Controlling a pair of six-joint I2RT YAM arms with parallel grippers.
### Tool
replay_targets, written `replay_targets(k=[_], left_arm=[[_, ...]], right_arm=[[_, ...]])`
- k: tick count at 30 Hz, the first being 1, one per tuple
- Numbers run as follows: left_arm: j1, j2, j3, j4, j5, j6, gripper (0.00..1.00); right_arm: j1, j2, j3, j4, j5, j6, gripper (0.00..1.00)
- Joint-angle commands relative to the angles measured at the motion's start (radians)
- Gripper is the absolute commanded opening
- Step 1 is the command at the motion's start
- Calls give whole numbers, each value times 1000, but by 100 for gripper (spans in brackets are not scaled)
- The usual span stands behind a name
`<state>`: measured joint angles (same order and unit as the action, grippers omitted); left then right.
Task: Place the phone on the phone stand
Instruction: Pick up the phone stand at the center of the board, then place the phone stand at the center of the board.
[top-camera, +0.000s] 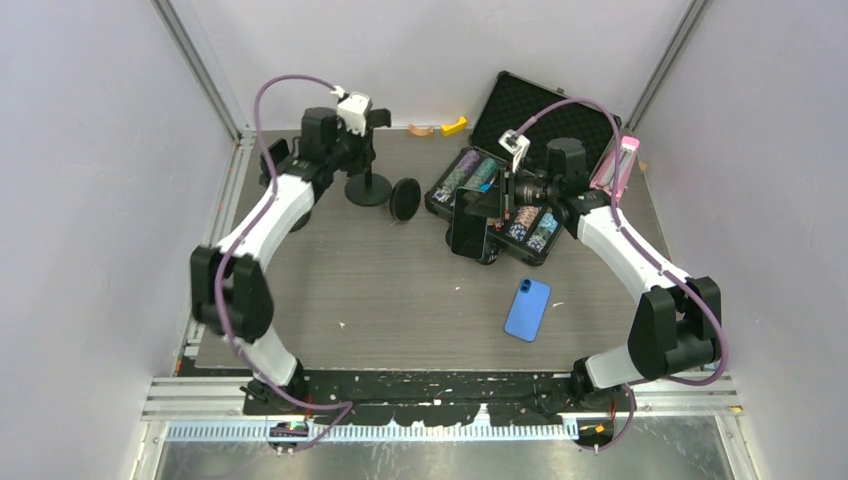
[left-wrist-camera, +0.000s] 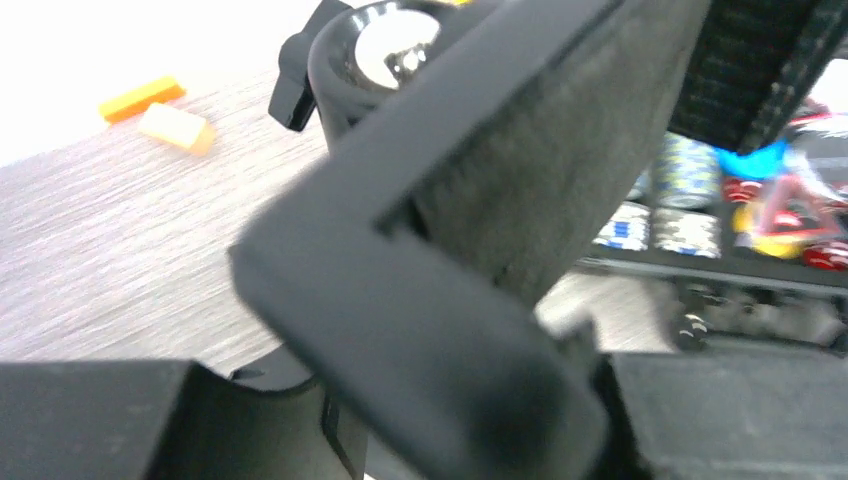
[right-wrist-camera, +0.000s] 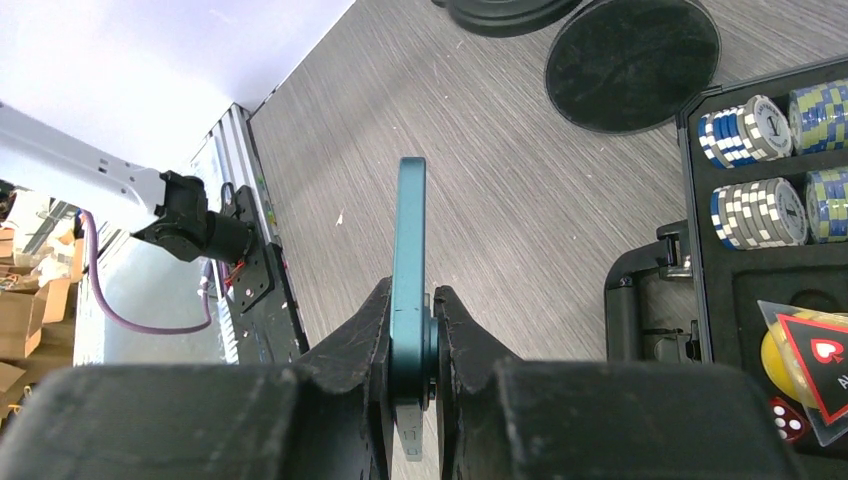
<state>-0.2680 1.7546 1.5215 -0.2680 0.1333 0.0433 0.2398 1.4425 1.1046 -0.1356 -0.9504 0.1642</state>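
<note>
The black phone stand (top-camera: 367, 186) stands on its round base at the back left. My left gripper (top-camera: 374, 122) is at its top. In the left wrist view the stand's L-shaped cradle (left-wrist-camera: 480, 200) fills the gap between my fingers (left-wrist-camera: 100, 420), blurred, and the left gripper (left-wrist-camera: 470, 400) looks shut on it. My right gripper (top-camera: 492, 208) is shut on a teal phone (right-wrist-camera: 410, 230), held edge-on above the table, right of the stand; it shows dark in the top view (top-camera: 468, 228). The right gripper (right-wrist-camera: 410, 295) clamps the phone's lower part.
A second, blue phone (top-camera: 527, 309) lies flat at the front right. An open black case (top-camera: 530, 105) of poker chips sits at the back right. A black disc (top-camera: 405, 198) lies beside the stand's base. Orange and yellow blocks (top-camera: 440, 128) lie at the back wall.
</note>
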Motion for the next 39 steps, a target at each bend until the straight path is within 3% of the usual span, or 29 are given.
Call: replay_targets(k=[1,8,13,19,33,39], left_arm=[[0,-210,-246,348,242,-83,0],[0,-389,-527,509,416,-156,0],[-24,-475,-777,813,535,-173,0],[-64,-445,-974,1201,654,-214,0],[-213,-410,-1166,1338,510,-13,1],[-214,-418,-1200,1363,537,46,44]], right_arm=[[-4,-26,8,62,-38,14,0],[-11,-58,10,34,-18,-14,0],[-35,-63,15,13,-7,-35,0],[-48,-62,23,-19,6,-60,0],[-48,-84,37,-90,11,-144,0],[-48,-77,36,-94,9,-153,0]])
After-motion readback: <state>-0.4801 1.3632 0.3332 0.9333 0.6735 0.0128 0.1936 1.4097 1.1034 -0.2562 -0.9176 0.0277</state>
